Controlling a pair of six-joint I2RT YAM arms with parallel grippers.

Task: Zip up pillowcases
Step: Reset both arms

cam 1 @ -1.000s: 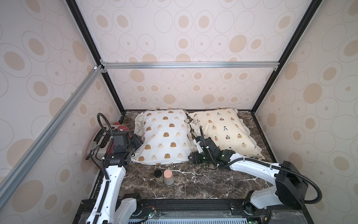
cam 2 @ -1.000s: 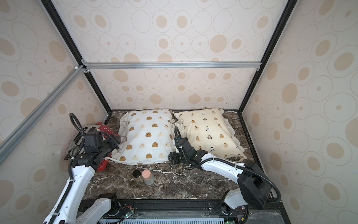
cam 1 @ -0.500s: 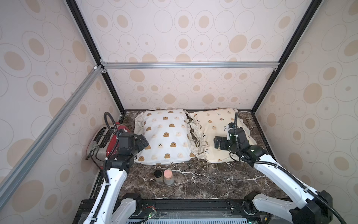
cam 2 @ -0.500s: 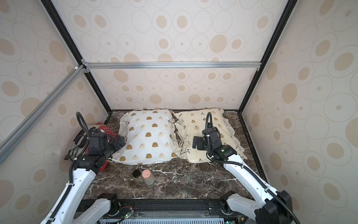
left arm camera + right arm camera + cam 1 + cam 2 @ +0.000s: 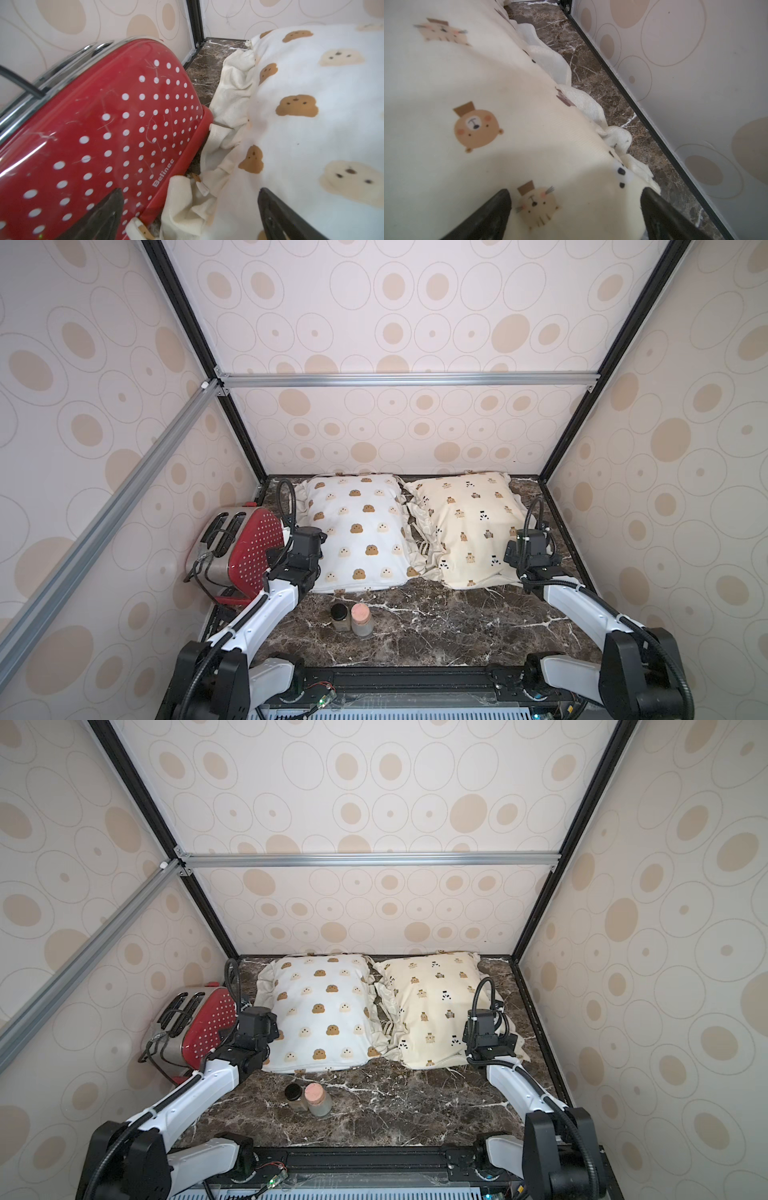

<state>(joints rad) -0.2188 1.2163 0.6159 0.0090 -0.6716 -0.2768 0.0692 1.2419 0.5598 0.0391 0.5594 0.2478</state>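
**Both jaws wide, nothing held**

My left gripper (image 5: 190, 192) stands spread wide and empty. It is low over the ruffled left edge of the white pillowcase (image 5: 311, 124), in the gap between that edge and the red toaster (image 5: 104, 135), which stands upright with its base against the ruffle. My right gripper (image 5: 576, 191) is equally agape and holds nothing. It sits above the outer edge of the cream-yellow pillowcase (image 5: 467, 104), near the side wall; its fingertips may be brushing the fabric, though the blur keeps me from being sure.

In both top views the two pillowcases lie side by side at the back of the marble table (image 5: 436, 626), their ruffles meeting in the middle. Two small jars (image 5: 351, 618) stand together nearer the front, apart from both.
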